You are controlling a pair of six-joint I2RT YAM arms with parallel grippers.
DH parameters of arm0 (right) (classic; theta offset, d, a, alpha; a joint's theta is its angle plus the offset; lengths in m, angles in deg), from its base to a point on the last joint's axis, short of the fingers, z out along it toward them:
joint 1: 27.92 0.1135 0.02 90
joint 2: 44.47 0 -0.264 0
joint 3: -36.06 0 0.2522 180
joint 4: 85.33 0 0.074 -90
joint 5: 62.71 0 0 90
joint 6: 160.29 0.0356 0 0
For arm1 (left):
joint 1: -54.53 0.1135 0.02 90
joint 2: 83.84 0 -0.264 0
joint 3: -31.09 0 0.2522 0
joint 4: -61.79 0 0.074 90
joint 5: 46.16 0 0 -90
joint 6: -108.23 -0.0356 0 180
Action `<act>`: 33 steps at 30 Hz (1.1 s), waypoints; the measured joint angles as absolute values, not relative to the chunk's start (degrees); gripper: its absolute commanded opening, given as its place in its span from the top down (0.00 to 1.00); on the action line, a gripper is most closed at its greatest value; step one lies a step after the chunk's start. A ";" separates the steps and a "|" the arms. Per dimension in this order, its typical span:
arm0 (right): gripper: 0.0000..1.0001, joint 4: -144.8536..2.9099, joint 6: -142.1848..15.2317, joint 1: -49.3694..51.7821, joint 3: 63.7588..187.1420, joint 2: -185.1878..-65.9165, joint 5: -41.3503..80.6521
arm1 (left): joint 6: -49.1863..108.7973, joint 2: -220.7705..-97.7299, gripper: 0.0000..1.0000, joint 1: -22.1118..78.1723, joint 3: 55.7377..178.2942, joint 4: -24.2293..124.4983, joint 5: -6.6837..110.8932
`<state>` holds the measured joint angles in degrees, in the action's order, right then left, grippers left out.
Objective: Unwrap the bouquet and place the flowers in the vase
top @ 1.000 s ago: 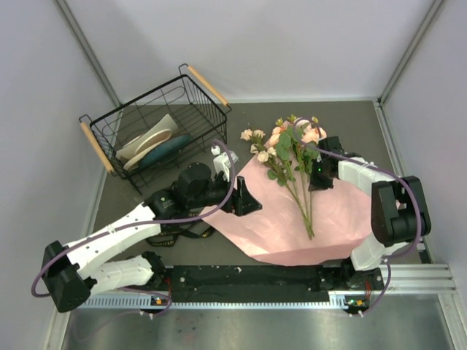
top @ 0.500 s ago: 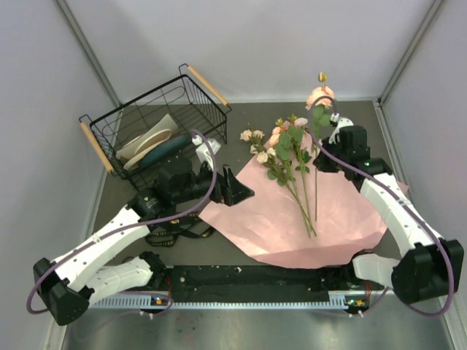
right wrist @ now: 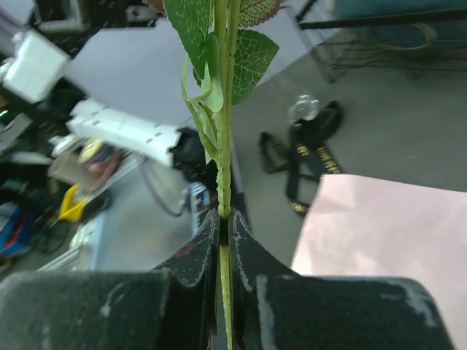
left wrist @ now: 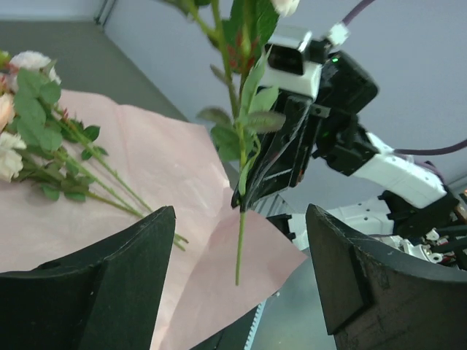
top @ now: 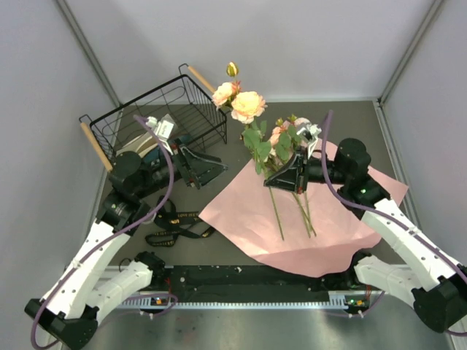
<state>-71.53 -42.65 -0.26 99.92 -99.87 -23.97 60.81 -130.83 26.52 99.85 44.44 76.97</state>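
A black wire basket (top: 131, 93) stood at the far left of the dark table (top: 357, 120), set askew to the walls (top: 292, 44). One wooden handle (top: 96, 146) ran along its near left rim, another (top: 205, 83) along the far right rim. Inside lay a cream dish (top: 125, 147) and a teal one (right wrist: 394, 9), both partly hidden. A black rail (top: 255, 278) ran along the table's near edge, with bare sheet metal (top: 255, 328) in front of it.

You have the basket (top: 157, 117) back left, the ribbon (top: 175, 222) left of the paper (top: 328, 226), and the vase (right wrist: 303, 108) beside the ribbon. The flowers (top: 288, 138) lie on the paper. A single stem (top: 259, 149) stands upright over it in the right gripper (right wrist: 222, 222).
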 measured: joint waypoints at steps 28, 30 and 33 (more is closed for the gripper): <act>1.00 -97.11 -25.82 8.53 92.84 -98.16 -38.57 | 88.44 -136.29 0.51 28.62 92.64 87.95 86.85; 1.00 -96.65 -26.52 9.25 92.84 -98.18 -38.44 | 89.08 -136.51 0.53 28.62 92.64 89.37 87.09; 1.00 -95.25 -27.88 10.21 92.84 -98.56 -38.07 | 89.82 -136.73 0.57 28.60 92.64 90.93 87.24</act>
<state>-95.25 -27.88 10.21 92.84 -98.56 -38.07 89.82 -136.73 28.60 92.64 90.93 87.24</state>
